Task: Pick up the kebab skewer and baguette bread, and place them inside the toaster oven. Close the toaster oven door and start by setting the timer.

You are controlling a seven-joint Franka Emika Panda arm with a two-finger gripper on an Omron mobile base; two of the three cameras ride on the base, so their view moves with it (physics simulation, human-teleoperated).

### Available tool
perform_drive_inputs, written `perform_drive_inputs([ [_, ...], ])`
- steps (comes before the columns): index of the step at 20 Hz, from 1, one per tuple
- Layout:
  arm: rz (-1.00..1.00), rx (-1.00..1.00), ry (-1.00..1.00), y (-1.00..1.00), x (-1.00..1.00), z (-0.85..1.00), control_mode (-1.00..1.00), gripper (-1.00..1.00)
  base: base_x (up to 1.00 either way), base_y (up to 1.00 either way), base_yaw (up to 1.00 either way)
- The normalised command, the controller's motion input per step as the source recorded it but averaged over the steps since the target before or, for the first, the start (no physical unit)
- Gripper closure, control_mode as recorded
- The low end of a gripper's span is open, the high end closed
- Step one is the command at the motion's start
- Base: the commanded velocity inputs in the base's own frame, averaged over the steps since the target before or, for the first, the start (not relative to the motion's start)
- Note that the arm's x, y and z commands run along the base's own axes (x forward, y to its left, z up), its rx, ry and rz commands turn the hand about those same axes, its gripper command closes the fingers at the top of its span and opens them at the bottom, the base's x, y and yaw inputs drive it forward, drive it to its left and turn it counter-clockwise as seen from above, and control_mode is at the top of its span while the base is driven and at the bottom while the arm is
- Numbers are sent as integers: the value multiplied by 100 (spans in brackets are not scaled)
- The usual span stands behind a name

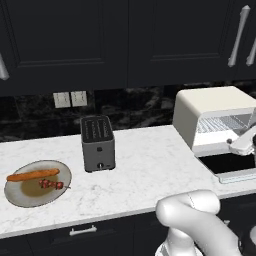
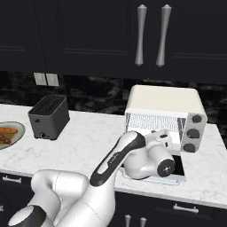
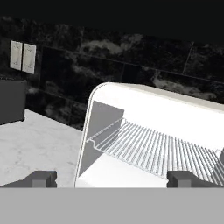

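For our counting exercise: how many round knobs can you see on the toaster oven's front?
3, stacked in a column on the right side of the toaster oven front: top knob, middle knob, bottom knob. The arm may hide other controls.

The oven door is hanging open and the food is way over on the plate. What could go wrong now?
The open toaster oven door juts toward the counter edge, so the swinging arm might bump it. The kebab skewer lies close to the baguette bread on the plate; the open gripper might nudge one while grabbing the other.
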Motion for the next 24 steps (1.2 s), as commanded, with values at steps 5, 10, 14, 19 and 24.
perform_drive_inputs([
  [5,0,-2,9,-71,31,-1,-100,-100,0,0,0],
  [10,0,-1,-1,-3,21,-29,-100,-100,0,0,0],
  [14,0,-2,-4,2,25,-33,-100,-100,0,0,0],
  [19,0,-3,-5,2,42,-7,-100,-100,0,0,0],
  [24,0,-11,0,0,53,-19,-100,-100,0,0,0],
])
